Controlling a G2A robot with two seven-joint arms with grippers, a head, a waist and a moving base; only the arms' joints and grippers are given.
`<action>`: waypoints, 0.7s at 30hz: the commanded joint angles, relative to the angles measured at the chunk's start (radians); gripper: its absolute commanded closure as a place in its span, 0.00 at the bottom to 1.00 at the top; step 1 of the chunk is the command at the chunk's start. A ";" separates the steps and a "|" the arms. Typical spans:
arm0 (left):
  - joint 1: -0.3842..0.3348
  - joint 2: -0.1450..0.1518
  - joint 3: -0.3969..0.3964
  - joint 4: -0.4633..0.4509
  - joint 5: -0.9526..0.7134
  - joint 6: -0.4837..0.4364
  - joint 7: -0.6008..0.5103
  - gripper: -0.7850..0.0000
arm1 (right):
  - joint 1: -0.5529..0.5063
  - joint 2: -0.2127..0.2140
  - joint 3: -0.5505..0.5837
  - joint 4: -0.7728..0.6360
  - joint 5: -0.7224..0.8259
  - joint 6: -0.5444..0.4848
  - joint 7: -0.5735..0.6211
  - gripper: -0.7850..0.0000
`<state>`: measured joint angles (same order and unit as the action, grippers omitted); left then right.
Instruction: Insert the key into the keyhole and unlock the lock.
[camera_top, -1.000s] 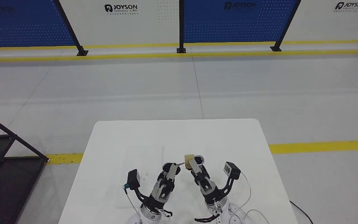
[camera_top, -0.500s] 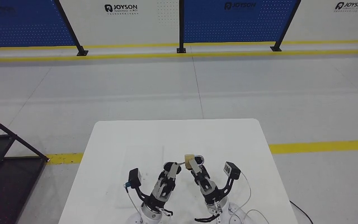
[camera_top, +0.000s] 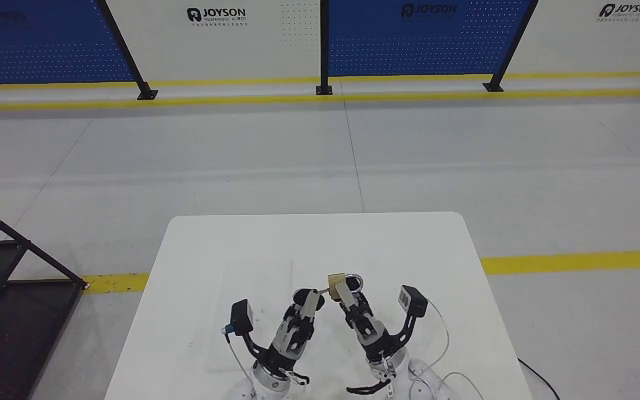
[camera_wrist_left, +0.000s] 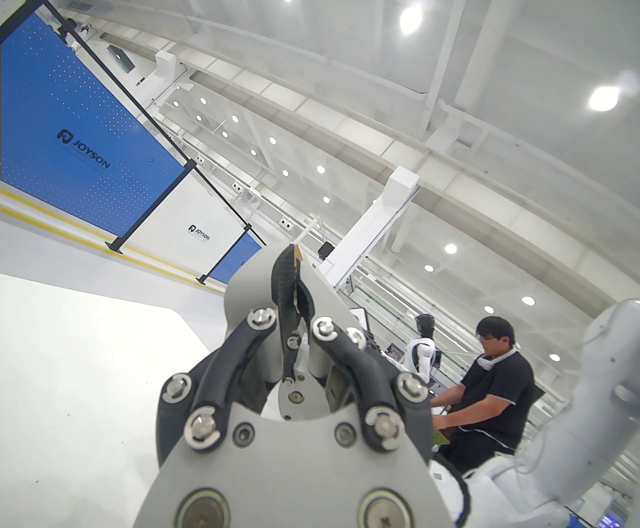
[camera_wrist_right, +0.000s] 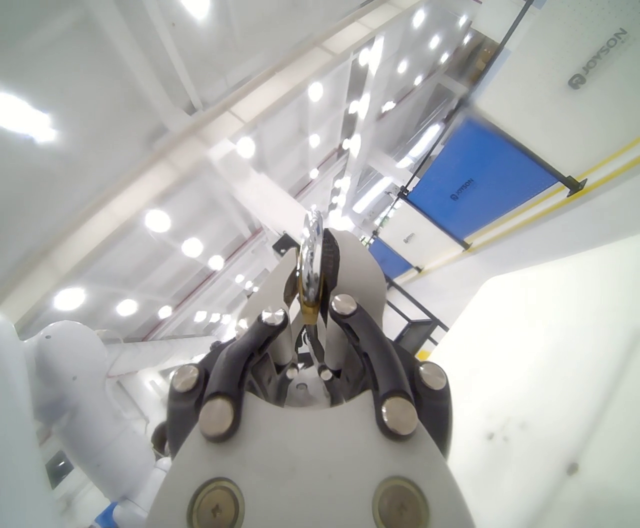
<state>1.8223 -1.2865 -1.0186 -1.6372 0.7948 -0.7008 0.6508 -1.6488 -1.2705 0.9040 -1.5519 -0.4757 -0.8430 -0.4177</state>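
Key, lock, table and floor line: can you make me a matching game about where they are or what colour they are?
Things:
1. key
2. lock
3. table
4. floor line

Place or colour:
A. yellow
B. held in the right gripper
C. white
D. held in the left gripper

Pairs: 1-D, 2-B, 3-C, 4-A.

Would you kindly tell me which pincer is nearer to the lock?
Right. The right pincer is shut on the lock itself; the left pincer, shut on the key, sits close beside the lock, whether touching I cannot tell.
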 joint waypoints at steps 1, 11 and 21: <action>0.001 0.000 -0.002 -0.002 0.000 -0.002 -0.003 1.00 | 0.001 0.000 0.005 0.000 -0.020 0.000 0.005 1.00; 0.009 0.004 -0.018 -0.013 -0.006 -0.007 -0.024 1.00 | -0.007 -0.003 0.034 -0.002 -0.134 -0.002 -0.033 1.00; 0.019 0.011 -0.036 -0.022 -0.048 -0.034 -0.084 1.00 | -0.016 -0.006 0.049 -0.002 -0.205 -0.005 -0.050 1.00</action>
<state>1.8395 -1.2758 -1.0539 -1.6585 0.7520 -0.7324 0.5696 -1.6638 -1.2757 0.9528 -1.5541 -0.6773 -0.8488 -0.4661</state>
